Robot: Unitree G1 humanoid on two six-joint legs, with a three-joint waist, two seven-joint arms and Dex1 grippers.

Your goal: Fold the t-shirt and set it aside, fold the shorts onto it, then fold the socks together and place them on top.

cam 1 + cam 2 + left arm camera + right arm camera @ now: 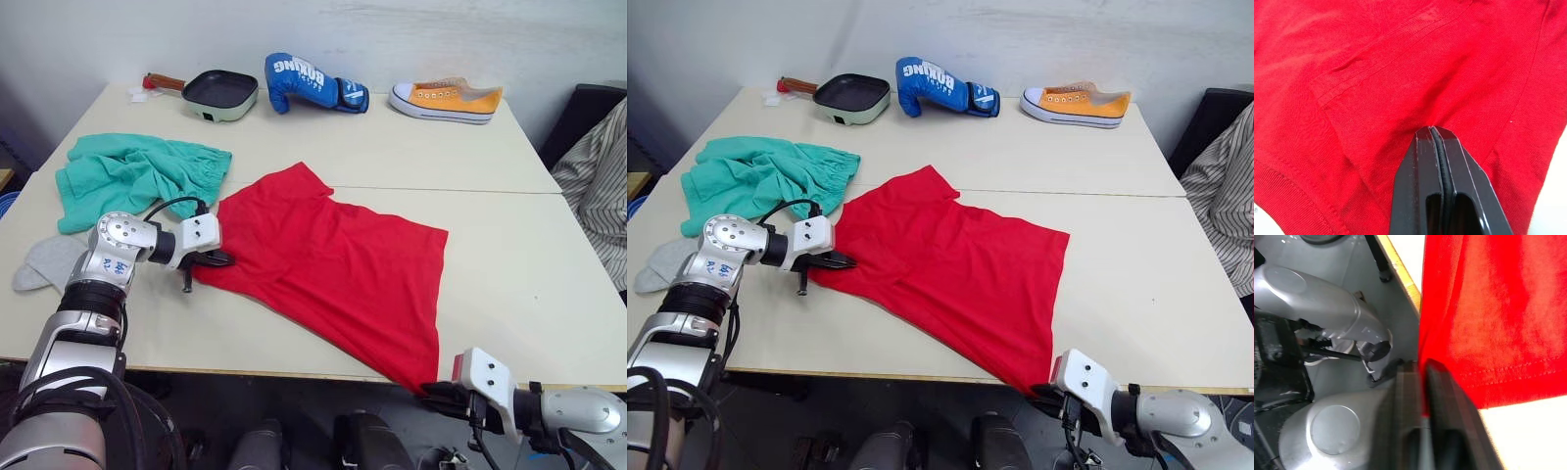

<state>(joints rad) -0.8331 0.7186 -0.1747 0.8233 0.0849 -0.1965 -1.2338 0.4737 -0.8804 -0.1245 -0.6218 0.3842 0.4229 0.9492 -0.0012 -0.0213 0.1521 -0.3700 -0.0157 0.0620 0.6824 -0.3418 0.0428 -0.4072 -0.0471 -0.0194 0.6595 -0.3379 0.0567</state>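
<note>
bright, even indoor light; soft shadows; wrist views slightly blurred.

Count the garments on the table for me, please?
3: red t-shirt spread mid-table, teal shorts bunched at far left, grey socks at the left edge; how many socks is unclear.

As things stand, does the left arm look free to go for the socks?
Probably not yet. The left gripper is shut on the t-shirt. The socks lie uncovered beside that arm, so the way looks open once it lets go.
</note>
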